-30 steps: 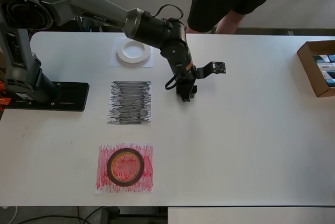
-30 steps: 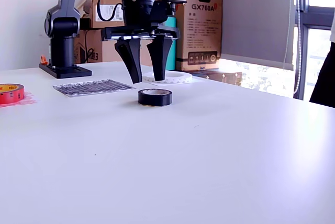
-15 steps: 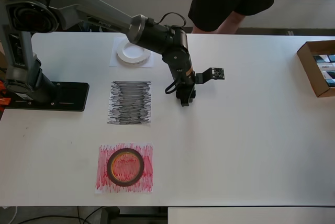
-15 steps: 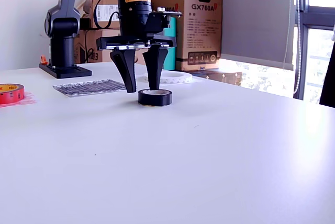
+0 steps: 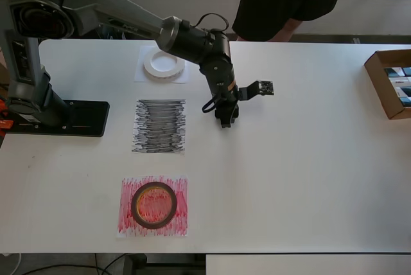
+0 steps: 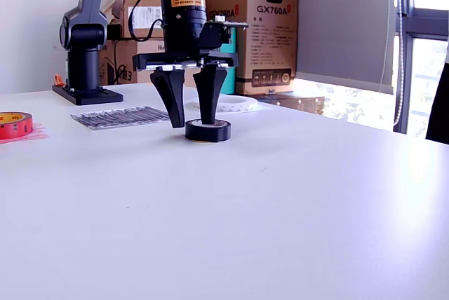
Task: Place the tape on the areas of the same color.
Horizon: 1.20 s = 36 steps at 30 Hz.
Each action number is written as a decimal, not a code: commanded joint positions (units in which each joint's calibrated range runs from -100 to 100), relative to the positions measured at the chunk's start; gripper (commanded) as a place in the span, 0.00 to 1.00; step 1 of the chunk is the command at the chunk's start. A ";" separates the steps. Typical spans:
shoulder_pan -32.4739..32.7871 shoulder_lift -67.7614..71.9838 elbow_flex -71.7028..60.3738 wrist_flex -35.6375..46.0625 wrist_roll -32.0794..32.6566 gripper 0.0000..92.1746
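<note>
Gripper [image 6: 192,119] lowered at centre frame, fingers apart, one entering the core of the black tape roll [image 6: 208,130] and one outside its wall, apparently to pinch that wall. The roll lies flat on the desk [image 6: 280,202], axis vertical (black-scribbled sheet [image 5: 159,126] lies beside it, unoccupied).

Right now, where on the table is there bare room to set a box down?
The widest bare stretch is between the gripper and the cardboard box at the overhead view's right edge. The table is also bare along its near edge, right of the red sheet. The left side is crowded: white sheet, black sheet, red sheet, arm base.
</note>
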 commanded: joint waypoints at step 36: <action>-0.21 -11.39 4.76 0.97 -5.11 0.00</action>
